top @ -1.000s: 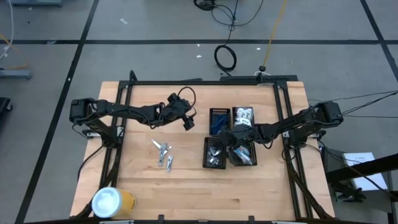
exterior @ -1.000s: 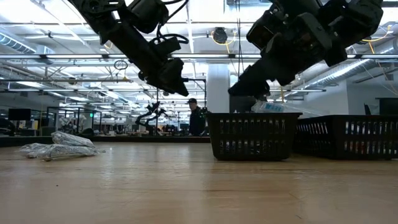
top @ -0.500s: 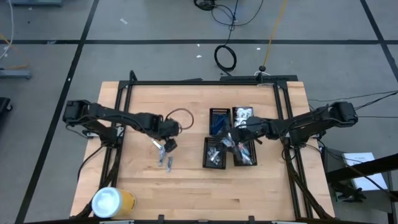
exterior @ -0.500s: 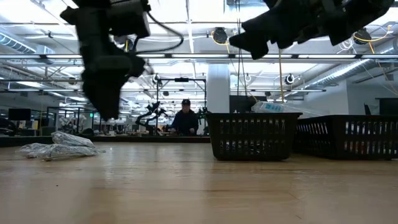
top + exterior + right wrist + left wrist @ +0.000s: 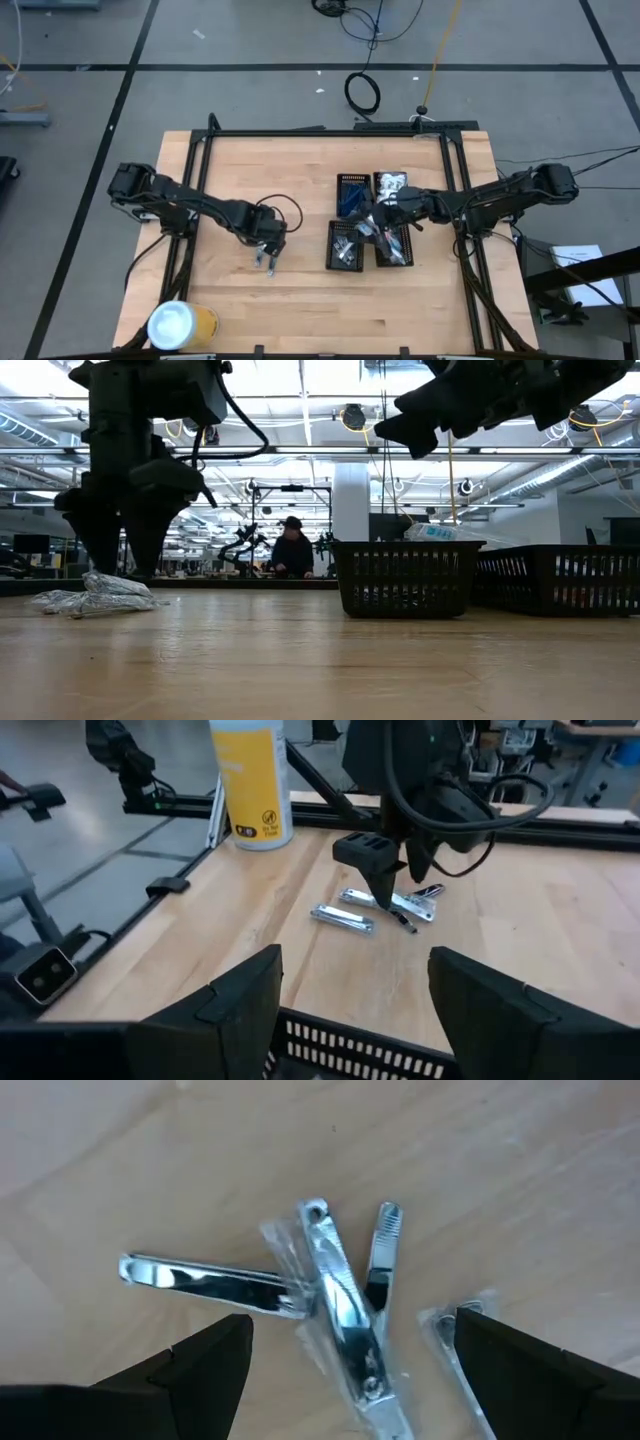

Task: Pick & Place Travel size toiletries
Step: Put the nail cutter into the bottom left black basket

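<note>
The travel size toiletries here are several silvery slim items in crinkly clear wrap (image 5: 335, 1295), lying flat on the wooden table left of centre (image 5: 268, 264). My left gripper (image 5: 350, 1340) points straight down just above them, open, with one finger on either side of the pile (image 5: 95, 595). My right gripper (image 5: 366, 228) hovers open and roughly level above the black gridded trays (image 5: 350, 245), with nothing between its fingers (image 5: 355, 985).
Several black trays (image 5: 405, 575) stand together right of centre, with items in them. A yellow cylinder with a white lid (image 5: 180, 325) stands at the near left corner. A black frame (image 5: 300, 132) runs round the table. A person (image 5: 292, 550) stands in the room beyond.
My left gripper has swung from beside the trays toward the table's near-left, sunk, and turned from slanting to pointing straight down over the silvery items. My right gripper has risen out of the trays. The items have stayed where they were.
</note>
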Controlling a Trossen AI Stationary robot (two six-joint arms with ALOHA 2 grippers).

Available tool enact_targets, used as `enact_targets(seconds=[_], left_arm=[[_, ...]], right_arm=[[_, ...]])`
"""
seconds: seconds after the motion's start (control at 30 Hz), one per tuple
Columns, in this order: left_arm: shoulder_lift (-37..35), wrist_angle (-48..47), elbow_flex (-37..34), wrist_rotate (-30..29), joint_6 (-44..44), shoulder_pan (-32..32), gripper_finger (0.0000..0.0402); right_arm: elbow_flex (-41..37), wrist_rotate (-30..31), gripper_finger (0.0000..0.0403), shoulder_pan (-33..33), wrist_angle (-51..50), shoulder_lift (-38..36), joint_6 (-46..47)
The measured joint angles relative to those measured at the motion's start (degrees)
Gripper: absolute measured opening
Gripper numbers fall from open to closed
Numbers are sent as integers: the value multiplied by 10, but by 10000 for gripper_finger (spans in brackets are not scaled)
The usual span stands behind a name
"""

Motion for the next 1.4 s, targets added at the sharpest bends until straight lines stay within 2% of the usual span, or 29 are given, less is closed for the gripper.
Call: enact_targets(seconds=[0.3, 0.47, 0.7, 0.8, 1.1, 1.4], left_arm=[[27, -22, 0, 17, -44, -14, 340], [67, -22, 1, 37, -43, -12, 339], [73, -21, 2, 37, -71, -14, 335], [72, -20, 2, 38, -85, -14, 306], [73, 36, 1, 37, -66, -14, 178], [74, 56, 0, 37, -41, -12, 123]], right_arm=[[0, 0, 238, 4, -14, 0, 68], [0, 0, 238, 20, -9, 0, 70], [0, 1, 238, 37, -1, 0, 69], [0, 2, 238, 38, 0, 0, 69], [0, 3, 238, 38, 1, 0, 70], [0, 2, 238, 38, 0, 0, 71]])
